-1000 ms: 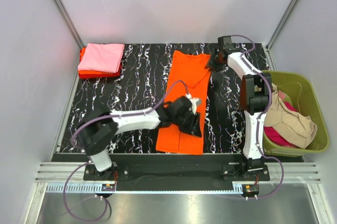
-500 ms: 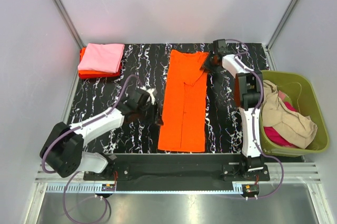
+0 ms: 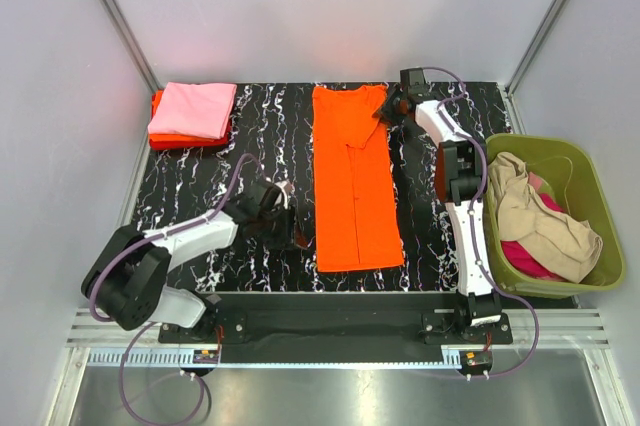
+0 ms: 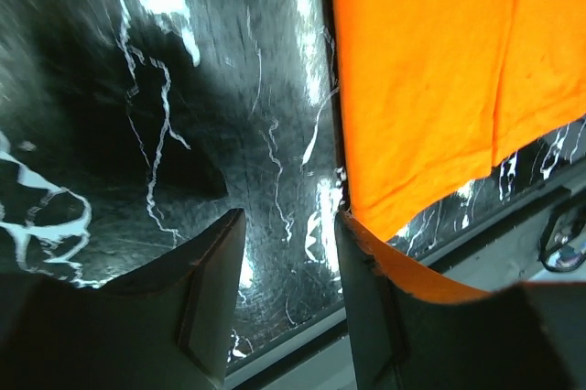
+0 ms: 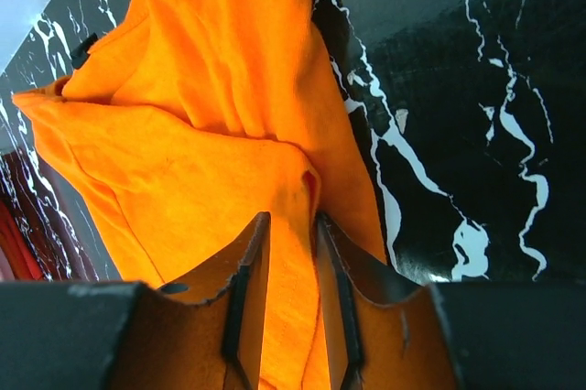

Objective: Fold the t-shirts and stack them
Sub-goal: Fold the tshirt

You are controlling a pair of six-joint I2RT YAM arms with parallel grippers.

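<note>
From above, the orange shirt [image 3: 352,181] is lying on the black marbled table [image 3: 260,146] as a long narrow strip, running from the far edge toward the near edge, about midway between left and right. The left pincer [image 3: 295,228] is sitting low over the table just beside the strip's left edge, near its near end. The right pincer [image 3: 383,108] is reaching to the strip's far right corner and touching the cloth there. In the far left corner a folded pink shirt [image 3: 192,109] is resting on top of a folded red-orange shirt [image 3: 165,138]. To the right of the table a green basket [image 3: 597,186] is holding a crumpled beige shirt [image 3: 545,216] with a magenta shirt [image 3: 522,258] showing under it.

In the left wrist view, the left pincer [image 4: 288,262] is standing with its jaws apart and only bare table [image 4: 183,88] showing between them. The orange shirt [image 4: 430,70] is lying flat beside it, and its near corner is coming right up to one finger [image 4: 366,317]. Whether the cloth is touching that finger is hard to tell.

In the right wrist view, the right pincer [image 5: 291,225] is holding its two fingers slightly apart over the orange shirt, with a raised fold by the right finger. The cloth around the fingers is bunching into soft ridges, and the rest is spreading away over the table [image 5: 476,60].
</note>
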